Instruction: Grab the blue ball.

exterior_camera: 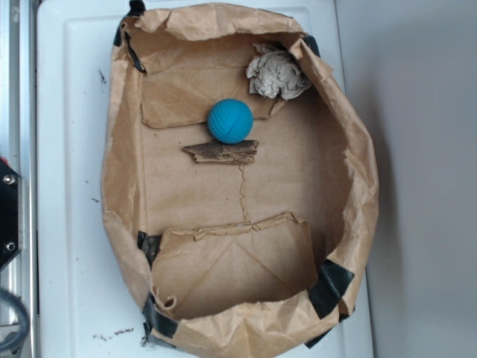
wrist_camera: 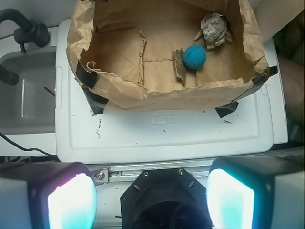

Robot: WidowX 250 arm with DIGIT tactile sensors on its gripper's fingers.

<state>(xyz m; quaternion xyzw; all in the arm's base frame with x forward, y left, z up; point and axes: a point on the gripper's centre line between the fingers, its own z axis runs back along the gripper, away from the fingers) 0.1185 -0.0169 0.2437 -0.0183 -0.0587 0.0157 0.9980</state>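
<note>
Hand [wrist_camera: 151, 195] open, well short of blue ball [wrist_camera: 195, 56]; round, no long axis.

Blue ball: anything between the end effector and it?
Yes. The paper bag's near wall rises between the open end effector and the blue ball. A bark piece touches the ball's side. From above, the ball is uncovered.

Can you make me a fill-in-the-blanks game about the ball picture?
1. The ball inside the brown paper bag is colored ____.
2. The piece of bark lies right ____ the ball, touching it.
3. The crumpled paper wad sits in a ____ of the bag.
4. The gripper has its jaws ____, far from the ball.

Missing words: blue; beside; corner; open
</note>
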